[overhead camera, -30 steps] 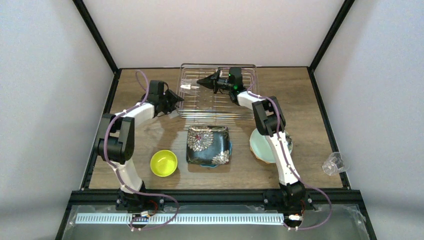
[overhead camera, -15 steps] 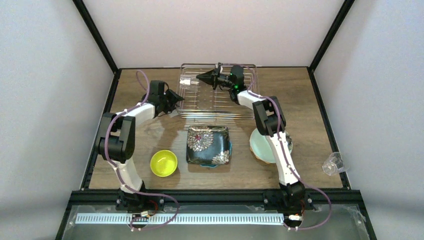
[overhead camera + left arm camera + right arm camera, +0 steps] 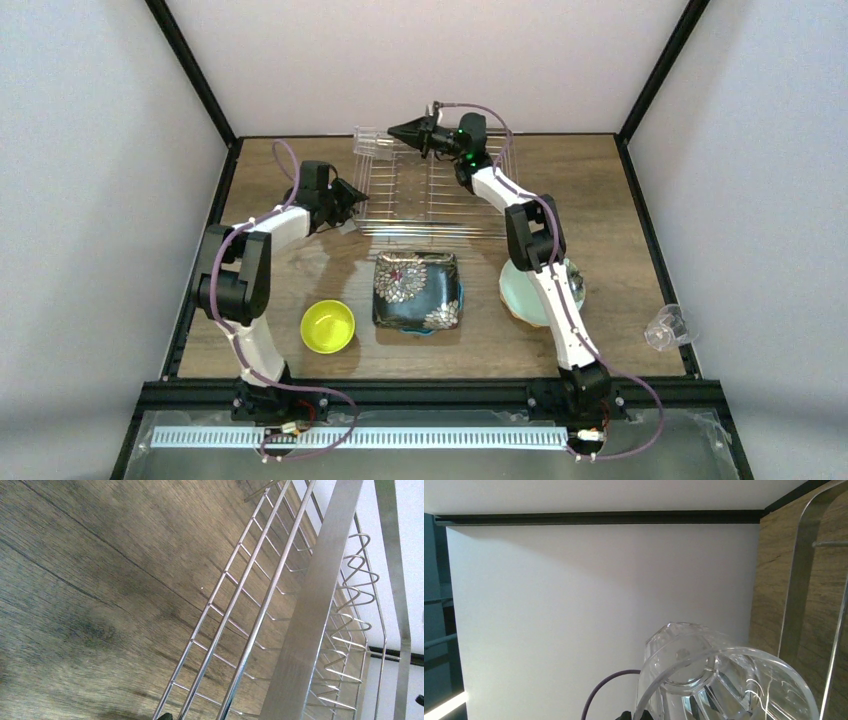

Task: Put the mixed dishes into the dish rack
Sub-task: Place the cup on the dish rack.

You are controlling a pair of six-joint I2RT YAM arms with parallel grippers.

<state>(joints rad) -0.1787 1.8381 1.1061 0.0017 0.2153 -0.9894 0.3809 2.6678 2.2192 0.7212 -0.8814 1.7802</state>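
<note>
The silvery wire dish rack stands at the back middle of the table. My right gripper hovers over its far left corner, shut on the rim of a clear glass that hangs on its side. In the right wrist view the glass fills the lower right, with my fingertips pinching its rim. My left gripper stands open at the rack's left edge, holding nothing; its wrist view shows the rack wires and the tabletop. A black square floral plate, a yellow-green bowl and a mint plate lie in front.
A teal rim peeks out under the black plate's right side. A second clear glass sits at the far right, by the table's edge. The right arm crosses over the mint plate. White walls enclose three sides.
My right gripper has risen and moved toward the far left corner of the rack with the glass in it. The left arm has barely moved.
</note>
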